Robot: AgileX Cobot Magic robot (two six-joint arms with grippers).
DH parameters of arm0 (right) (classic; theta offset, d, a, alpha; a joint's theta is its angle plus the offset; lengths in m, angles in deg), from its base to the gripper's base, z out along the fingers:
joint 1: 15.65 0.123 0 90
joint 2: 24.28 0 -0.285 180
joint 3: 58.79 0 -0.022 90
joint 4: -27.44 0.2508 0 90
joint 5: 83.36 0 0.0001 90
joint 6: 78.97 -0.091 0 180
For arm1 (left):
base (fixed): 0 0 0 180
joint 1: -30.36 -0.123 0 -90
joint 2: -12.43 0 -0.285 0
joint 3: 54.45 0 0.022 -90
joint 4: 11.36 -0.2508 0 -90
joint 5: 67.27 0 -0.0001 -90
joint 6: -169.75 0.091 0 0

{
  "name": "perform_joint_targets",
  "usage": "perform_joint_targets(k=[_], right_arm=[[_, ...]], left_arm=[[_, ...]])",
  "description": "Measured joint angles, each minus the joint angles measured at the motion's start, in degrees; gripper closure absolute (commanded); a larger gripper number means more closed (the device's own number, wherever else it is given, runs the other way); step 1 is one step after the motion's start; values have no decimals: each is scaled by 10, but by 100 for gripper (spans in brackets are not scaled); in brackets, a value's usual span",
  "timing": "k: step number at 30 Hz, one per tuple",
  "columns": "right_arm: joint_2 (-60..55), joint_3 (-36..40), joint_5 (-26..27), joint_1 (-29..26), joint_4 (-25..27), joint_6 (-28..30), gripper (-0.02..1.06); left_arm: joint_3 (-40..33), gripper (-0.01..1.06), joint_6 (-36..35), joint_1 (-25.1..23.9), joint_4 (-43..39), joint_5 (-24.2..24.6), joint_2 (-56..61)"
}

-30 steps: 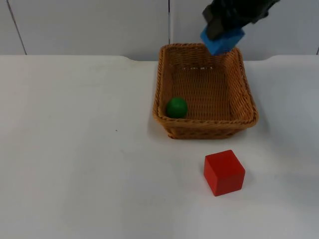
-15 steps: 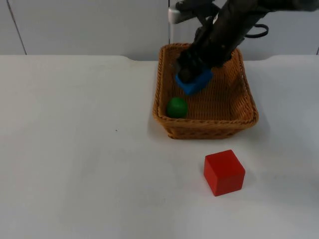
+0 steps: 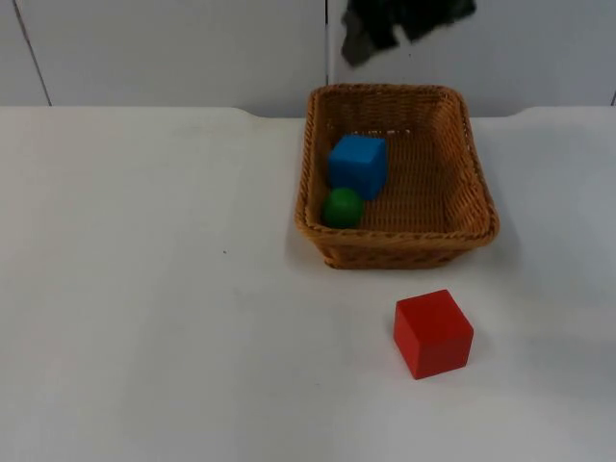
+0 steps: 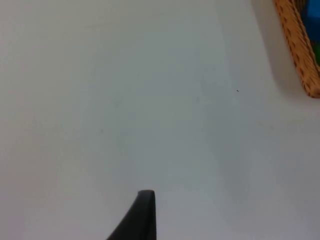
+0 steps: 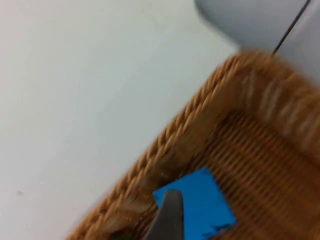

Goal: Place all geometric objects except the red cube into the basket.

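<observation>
The right pincer (image 3: 358, 43) hangs high over the far rim of the basket (image 3: 478, 207), at about 12 o'clock from the blue cube (image 3: 358, 165), its dark arm blurred against the grey partition wall (image 3: 173, 48). Nothing is held in it; how wide it stands cannot be told. In the right wrist view one fingertip (image 5: 169, 220) stands over the blue cube (image 5: 200, 207) and the basket's woven rim (image 5: 165, 150).

The blue cube lies inside the basket near its left wall, with the green ball (image 3: 342, 208) touching it at 7 o'clock, in the near left corner. The red cube (image 3: 433, 333) sits on the white counter (image 3: 144, 289), outside the basket at its 6 o'clock, a little apart from the near rim. No writing or label can be read on any of them.

The left arm waits; its wrist view shows one fingertip of the left pincer (image 4: 141, 217) over bare counter (image 4: 125, 100), with the basket's edge (image 4: 299, 50) well away at 2 o'clock. Whether that pincer is spread or closed cannot be told. Open counter lies wide from 7 to 10 o'clock of the basket.
</observation>
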Motion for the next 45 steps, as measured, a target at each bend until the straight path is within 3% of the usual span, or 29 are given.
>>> perform_joint_targets(k=[6,10,16,18,19,22,27,33,40,45], right_arm=[[117,5,-53,0,11,-1,32],[187,43,-59,0,31,-1,32],[292,187,-42,0,40,6,32],[343,261,-4,0,40,7,32],[343,261,-4,0,40,7,32],[438,392,69,0,48,7,32],[550,508,109,1,79,7,32],[689,635,115,3,85,8,32],[824,727,116,3,89,6,32],[930,784,99,3,89,3,32]], left_arm=[[0,7,0,0,0,0,0],[0,7,0,0,0,0,0],[0,7,4,0,0,0,6],[0,7,11,0,0,0,23],[0,7,11,0,0,0,23],[0,7,16,0,0,0,68],[0,7,16,0,14,1,124],[0,7,16,0,36,2,186],[0,7,17,0,37,9,244],[-1,7,24,0,37,53,299]])
